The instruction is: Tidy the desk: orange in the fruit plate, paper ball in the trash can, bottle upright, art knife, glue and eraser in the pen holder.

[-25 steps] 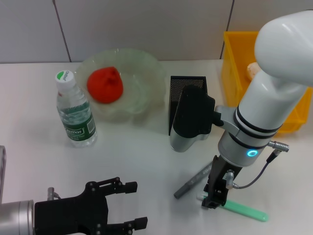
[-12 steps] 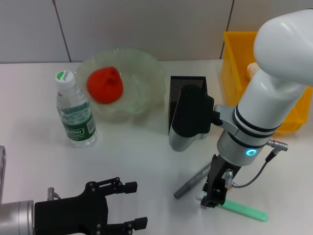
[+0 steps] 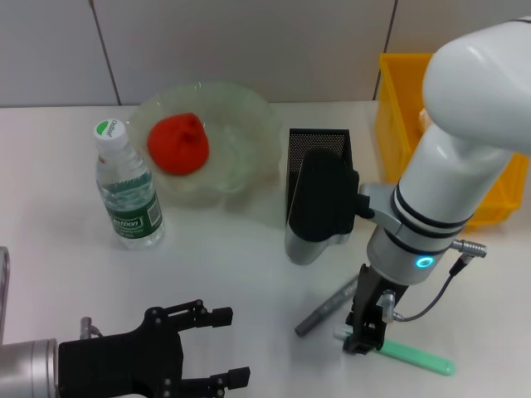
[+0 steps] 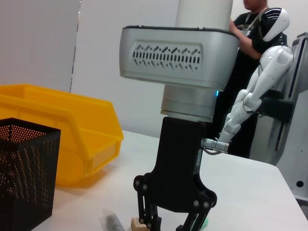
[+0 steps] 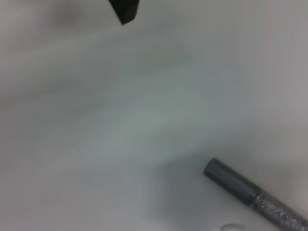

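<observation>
My right gripper (image 3: 363,336) points down at the table, partly closed, its fingertips just above the surface. In the left wrist view it (image 4: 168,222) stands between a small beige eraser (image 4: 138,224) and a green stick (image 4: 204,223). The green stick (image 3: 415,355) lies to its right, a grey glittery stick (image 3: 328,307) to its left, also in the right wrist view (image 5: 255,195). The black mesh pen holder (image 3: 318,153) stands behind. The orange (image 3: 178,143) lies in the glass plate (image 3: 249,116). The bottle (image 3: 126,186) stands upright. My left gripper (image 3: 203,348) is open and empty at the front left.
A yellow bin (image 3: 398,108) stands at the back right, partly hidden by my right arm, with something pale inside. In the left wrist view the bin (image 4: 72,139) and the pen holder (image 4: 26,173) are beside my right gripper.
My right arm has shifted slightly to the left; its gripper stays low over the same spot. The left arm has not moved.
</observation>
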